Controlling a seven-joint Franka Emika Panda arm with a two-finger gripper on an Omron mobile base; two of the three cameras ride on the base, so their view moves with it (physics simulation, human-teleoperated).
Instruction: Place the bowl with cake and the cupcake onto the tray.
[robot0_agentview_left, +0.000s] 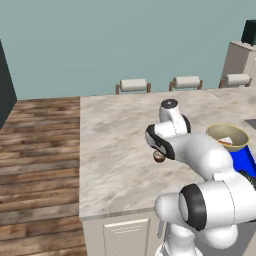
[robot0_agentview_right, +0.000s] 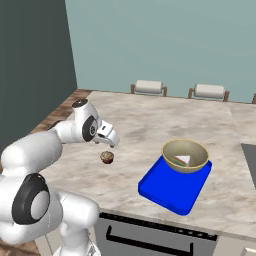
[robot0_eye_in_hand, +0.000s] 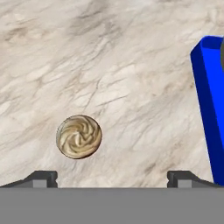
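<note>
1. In the left base view, you see the arm folded forward over the tabletop (robot0_agentview_left: 115, 145), and the cupcake (robot0_agentview_left: 159, 157) peeks out just beneath the hand. The bowl with cake (robot0_agentview_left: 227, 136) already sits on the tray (robot0_agentview_left: 245, 160), to the right.
2. In the right base view, your gripper (robot0_agentview_right: 110, 143) hangs just above the cupcake (robot0_agentview_right: 106, 157), slightly off to its side; the tray (robot0_agentview_right: 172, 192) lies well apart.
3. In the hand view, the fingertips (robot0_eye_in_hand: 41, 178) stand wide apart, holding nothing. The cupcake (robot0_eye_in_hand: 79, 136) lies between them, nearer the left one, so shift that way before descending.
</note>
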